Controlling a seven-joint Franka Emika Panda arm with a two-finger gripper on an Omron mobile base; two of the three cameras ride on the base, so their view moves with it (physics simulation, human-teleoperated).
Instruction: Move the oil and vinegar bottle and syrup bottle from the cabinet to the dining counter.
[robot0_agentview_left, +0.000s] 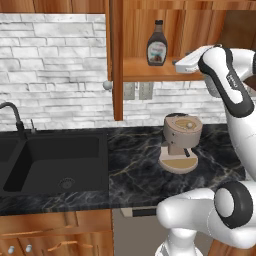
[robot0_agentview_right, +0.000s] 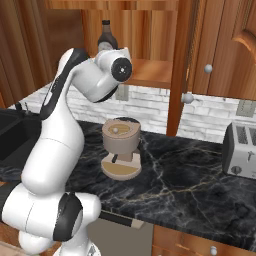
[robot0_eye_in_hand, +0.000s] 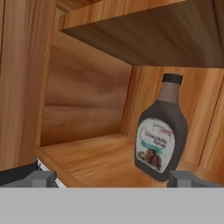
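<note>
Pincer (robot0_eye_in_hand: 109, 178) spread wide — syrup bottle (robot0_eye_in_hand: 161, 131) upright on cabinet (robot0_eye_in_hand: 83, 157) shelf.

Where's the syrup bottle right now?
The syrup bottle stands upright on the lower shelf of the open cabinet, above the counter's coffee machine; in the hand view it sits right of centre, just beyond the open hand.

Glossy white arm (robot0_agentview_right: 55, 145), rounded bulbous segments, black bands at joints, dark round joint caps
</note>
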